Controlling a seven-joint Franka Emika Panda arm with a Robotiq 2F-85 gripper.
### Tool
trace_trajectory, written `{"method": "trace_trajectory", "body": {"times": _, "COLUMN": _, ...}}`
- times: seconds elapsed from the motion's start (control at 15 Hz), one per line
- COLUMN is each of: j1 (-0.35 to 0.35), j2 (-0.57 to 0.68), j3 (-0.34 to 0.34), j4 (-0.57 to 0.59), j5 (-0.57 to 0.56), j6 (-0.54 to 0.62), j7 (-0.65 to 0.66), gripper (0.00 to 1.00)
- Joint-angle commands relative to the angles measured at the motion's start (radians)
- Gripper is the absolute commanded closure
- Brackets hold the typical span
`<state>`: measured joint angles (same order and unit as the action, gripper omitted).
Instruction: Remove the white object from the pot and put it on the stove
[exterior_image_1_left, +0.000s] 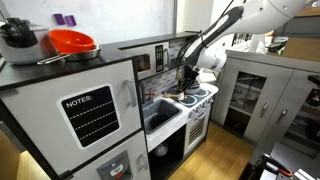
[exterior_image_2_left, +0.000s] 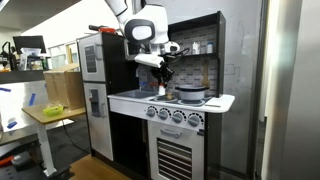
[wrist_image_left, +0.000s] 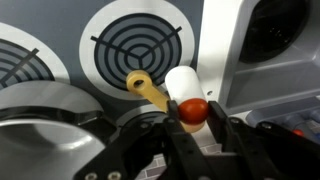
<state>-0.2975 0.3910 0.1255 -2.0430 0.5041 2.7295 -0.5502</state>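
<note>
Gripper (wrist_image_left: 193, 125) clenched on white object (wrist_image_left: 183, 82), held beside pot (wrist_image_left: 40, 112) — lower gently onto stove (wrist_image_left: 218, 45) beside pot, release only once seated

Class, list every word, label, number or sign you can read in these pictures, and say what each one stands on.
"NOTES:" on the black chalkboard panel set in the toy kitchen's white door; only ruled lines beneath it.
Stove knobs: any markings are too small to read.
White object between the fingers: no text.
</note>
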Motion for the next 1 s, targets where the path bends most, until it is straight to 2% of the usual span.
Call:
{"method": "trace_trajectory", "body": {"times": 0.0, "j1": 0.014, "j2": 0.015, "j3": 0.001, "j4": -0.01, "j5": -0.024, "j6": 0.047, "j7": 0.051, "gripper": 0.91}}
{"method": "trace_trajectory", "body": {"times": 0.2, "j1": 0.047, "j2": 0.031, "j3": -0.031, "j4": -0.012, "j5": -0.103, "j6": 0.061, "j7": 0.147, "gripper": 0.91}}
{"method": "trace_trajectory", "body": {"times": 0.27, "j1": 0.054, "j2": 0.031, "j3": -0.038, "j4": -0.012, "j5": -0.127, "j6": 0.062, "j7": 0.177, "gripper": 0.41}}
{"method": "trace_trajectory", "body": {"times": 0.4, "j1": 0.059, "j2": 0.032, "j3": -0.043, "j4": -0.012, "j5": -0.157, "j6": 0.057, "j7": 0.217, "gripper": 0.34}}
{"method": "trace_trajectory", "body": {"times": 0.73, "j1": 0.053, "j2": 0.041, "j3": -0.047, "j4": -0.006, "j5": -0.189, "j6": 0.046, "j7": 0.253, "gripper": 0.02}}
{"method": "trace_trajectory", "body": {"times": 0.93, "j1": 0.032, "j2": 0.038, "j3": -0.027, "j4": -0.001, "j5": -0.179, "j6": 0.036, "j7": 0.216, "gripper": 0.0}}
